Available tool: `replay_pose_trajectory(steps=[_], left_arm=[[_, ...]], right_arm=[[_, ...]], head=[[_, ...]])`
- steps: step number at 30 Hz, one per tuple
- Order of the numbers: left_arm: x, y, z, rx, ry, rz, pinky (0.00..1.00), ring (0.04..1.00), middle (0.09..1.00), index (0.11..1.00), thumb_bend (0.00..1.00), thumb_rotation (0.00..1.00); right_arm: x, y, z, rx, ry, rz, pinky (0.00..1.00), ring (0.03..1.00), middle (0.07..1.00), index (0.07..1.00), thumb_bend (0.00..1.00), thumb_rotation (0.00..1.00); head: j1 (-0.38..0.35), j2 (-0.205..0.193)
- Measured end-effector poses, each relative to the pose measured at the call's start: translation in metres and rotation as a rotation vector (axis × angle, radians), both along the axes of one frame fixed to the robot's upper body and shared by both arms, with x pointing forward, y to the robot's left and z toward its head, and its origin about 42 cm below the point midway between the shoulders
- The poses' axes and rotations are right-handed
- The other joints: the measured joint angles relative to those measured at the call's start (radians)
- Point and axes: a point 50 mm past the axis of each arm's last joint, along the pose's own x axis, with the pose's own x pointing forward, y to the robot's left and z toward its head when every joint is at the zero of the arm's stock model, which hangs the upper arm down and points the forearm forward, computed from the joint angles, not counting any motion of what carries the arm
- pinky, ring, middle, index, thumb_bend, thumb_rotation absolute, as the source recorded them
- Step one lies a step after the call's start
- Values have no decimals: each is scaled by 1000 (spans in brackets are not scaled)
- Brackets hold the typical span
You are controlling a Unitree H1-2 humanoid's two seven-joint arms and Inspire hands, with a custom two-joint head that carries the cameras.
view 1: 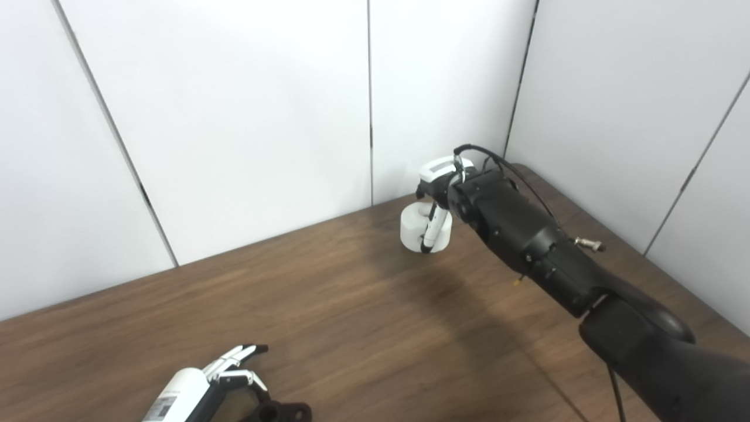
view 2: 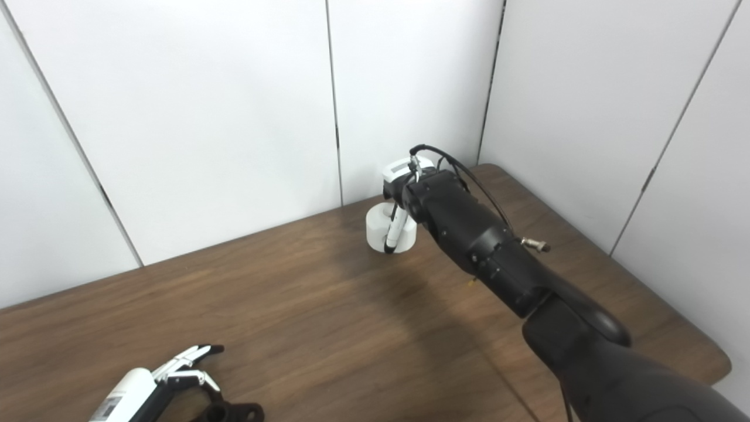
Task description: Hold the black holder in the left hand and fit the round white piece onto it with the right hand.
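**Right hand at the white piece, holder low by the left**

The round white piece (view 1: 423,230) sits near the table's (view 1: 351,305) far edge; the right hand (view 1: 440,196) wraps it, apparently gripping for lifting; the black holder (view 1: 281,411) lies at the near edge beneath the left hand (view 1: 231,369), fingers apart, seemingly not yet clasping it.

Right robot hand (view 2: 404,196) grips the round white piece (view 2: 379,230) (far table (view 2: 328,310) edge).

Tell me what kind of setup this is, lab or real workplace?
Most likely a lab test cell. A bare brown wood-grain table stands in a corner of plain white wall panels, and only the task parts show: the round white piece at the right hand and the black holder by the left hand.
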Motion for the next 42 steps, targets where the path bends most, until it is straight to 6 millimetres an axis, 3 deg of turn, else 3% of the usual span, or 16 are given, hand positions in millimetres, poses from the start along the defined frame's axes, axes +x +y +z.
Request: replay_pose_trajectory(steps=[12, 35, 40, 42], left_arm=[[-4, 6, 3, 11, 7, -13, 825, 922, 912, 489, 522, 50], [-8, 5, 6, 9, 11, -15, 820, 922, 911, 489, 521, 48], [-10, 4, 6, 7, 14, -13, 810, 918, 907, 488, 521, 48], [-10, 4, 6, 3, 16, -13, 813, 919, 909, 488, 521, 48]], right_arm=[[-3, -11, -11, 26, 14, -28, 932, 961, 957, 848, 1000, 448], [-4, -7, -21, 83, -4, -23, 925, 947, 938, 819, 992, 433], [-2, -4, -27, 86, -43, -15, 850, 884, 872, 697, 941, 378], [-2, -5, -29, 80, -78, -11, 817, 833, 804, 617, 856, 313]], head=[[2, 8], [12, 18], [18, 23], [21, 25]])
